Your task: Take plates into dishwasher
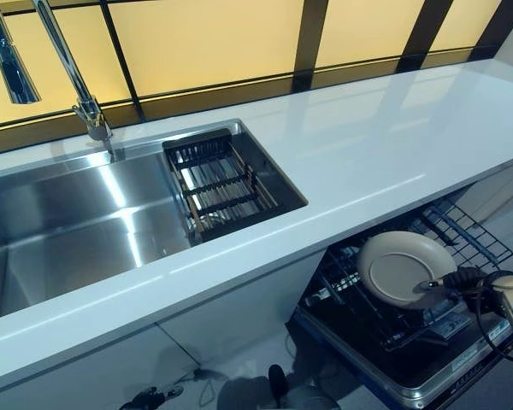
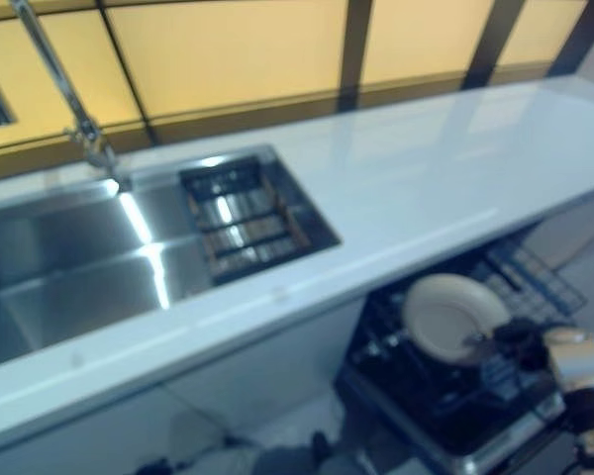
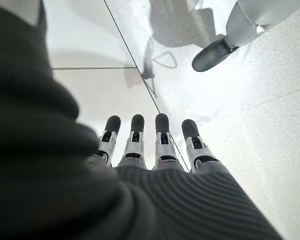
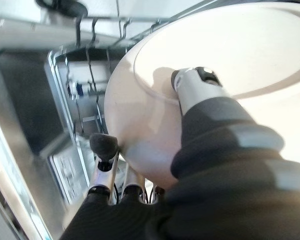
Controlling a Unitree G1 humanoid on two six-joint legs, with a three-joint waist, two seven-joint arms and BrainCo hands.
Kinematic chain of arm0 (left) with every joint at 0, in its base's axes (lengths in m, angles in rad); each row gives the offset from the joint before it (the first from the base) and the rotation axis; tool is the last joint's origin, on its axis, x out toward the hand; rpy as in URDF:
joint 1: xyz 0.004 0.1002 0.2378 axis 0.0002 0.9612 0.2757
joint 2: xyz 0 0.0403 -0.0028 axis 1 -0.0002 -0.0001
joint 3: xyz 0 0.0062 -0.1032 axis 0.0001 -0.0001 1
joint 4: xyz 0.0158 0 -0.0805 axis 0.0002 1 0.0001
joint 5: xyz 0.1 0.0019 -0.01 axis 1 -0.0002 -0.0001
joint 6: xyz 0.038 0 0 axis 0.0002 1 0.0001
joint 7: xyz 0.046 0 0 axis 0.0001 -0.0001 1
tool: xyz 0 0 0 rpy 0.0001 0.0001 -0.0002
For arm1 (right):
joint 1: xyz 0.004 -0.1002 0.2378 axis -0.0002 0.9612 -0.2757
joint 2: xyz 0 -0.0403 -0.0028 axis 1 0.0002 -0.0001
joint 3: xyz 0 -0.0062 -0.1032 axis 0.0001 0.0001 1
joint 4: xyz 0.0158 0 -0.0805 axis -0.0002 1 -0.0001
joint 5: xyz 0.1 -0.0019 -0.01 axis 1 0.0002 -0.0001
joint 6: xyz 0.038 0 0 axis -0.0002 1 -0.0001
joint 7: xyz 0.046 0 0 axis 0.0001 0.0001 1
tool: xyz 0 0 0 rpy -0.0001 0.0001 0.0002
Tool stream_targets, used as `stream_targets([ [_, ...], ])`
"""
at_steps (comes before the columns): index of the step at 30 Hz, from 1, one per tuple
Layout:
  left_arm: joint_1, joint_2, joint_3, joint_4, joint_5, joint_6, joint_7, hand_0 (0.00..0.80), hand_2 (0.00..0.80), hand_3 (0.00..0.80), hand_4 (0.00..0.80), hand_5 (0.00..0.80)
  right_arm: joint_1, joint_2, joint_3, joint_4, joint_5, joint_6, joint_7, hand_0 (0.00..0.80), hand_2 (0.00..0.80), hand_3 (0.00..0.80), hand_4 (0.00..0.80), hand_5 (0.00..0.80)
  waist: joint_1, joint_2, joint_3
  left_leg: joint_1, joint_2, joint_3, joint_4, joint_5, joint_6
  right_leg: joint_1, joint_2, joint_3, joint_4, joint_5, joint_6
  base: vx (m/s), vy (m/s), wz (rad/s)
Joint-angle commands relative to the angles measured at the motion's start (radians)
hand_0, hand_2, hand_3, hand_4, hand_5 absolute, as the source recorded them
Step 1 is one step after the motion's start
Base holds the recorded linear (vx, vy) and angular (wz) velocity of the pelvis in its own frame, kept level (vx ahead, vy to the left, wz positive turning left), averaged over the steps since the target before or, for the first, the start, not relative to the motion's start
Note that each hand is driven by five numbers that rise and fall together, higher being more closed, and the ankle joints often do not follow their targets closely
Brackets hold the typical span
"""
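White plate (image 1: 403, 266) pinched at rim by right robot hand (image 1: 463, 280); over dishwasher rack (image 1: 462, 229).

Warm yellow light glows from the back panels (image 1: 205, 43); bright streaks glare off the sink (image 1: 77, 222) and the white desk (image 1: 385, 145); the right eye view looks blurred throughout, perhaps from motion; the floor (image 3: 270, 115) is nearly washed out.
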Motion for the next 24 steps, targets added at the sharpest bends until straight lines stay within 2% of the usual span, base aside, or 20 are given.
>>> stream_targets([
  [1, -0.034, 0.036, -0.007, 0.023, 0.007, -0.02, 0.004, 0.0, 0.0, 0.0, 0.0, 0.0, -0.063, 0.024, 0.024, 0.053, 0.021, 0.0, -0.04, 0.8, 0.8, 0.8, 0.8, 0.8, 0.021, -0.044, 0.006, 0.032, -0.021, -0.048, 0.003, -0.037, 0.034, 0.039, -0.002, -0.026, 0.003, -0.044, 0.05, 0.0, 0.0, 0.0],
  [12, -0.036, 0.029, -0.036, -0.001, 0.001, -0.003, 0.004, 0.0, 0.0, 0.0, 0.0, 0.0, -0.082, 0.072, 0.065, 0.118, -0.026, 0.023, -0.086, 0.8, 0.8, 0.8, 0.8, 0.8, 0.04, -0.033, 0.009, 0.024, -0.024, -0.068, 0.003, -0.034, 0.035, 0.038, -0.005, -0.029, 0.003, -0.045, 0.05, -0.006, 0.006, 0.04],
  [24, -0.059, 0.023, -0.078, -0.011, -0.002, 0.016, 0.005, 0.0, 0.0, 0.0, 0.0, 0.0, -0.15, 0.131, 0.117, 0.304, -0.06, 0.007, -0.136, 0.8, 0.8, 0.8, 0.8, 0.8, 0.072, -0.019, 0.015, 0.018, -0.027, -0.092, 0.003, -0.035, 0.038, 0.038, -0.009, -0.038, 0.003, -0.048, 0.05, -0.001, 0.001, 0.01],
])
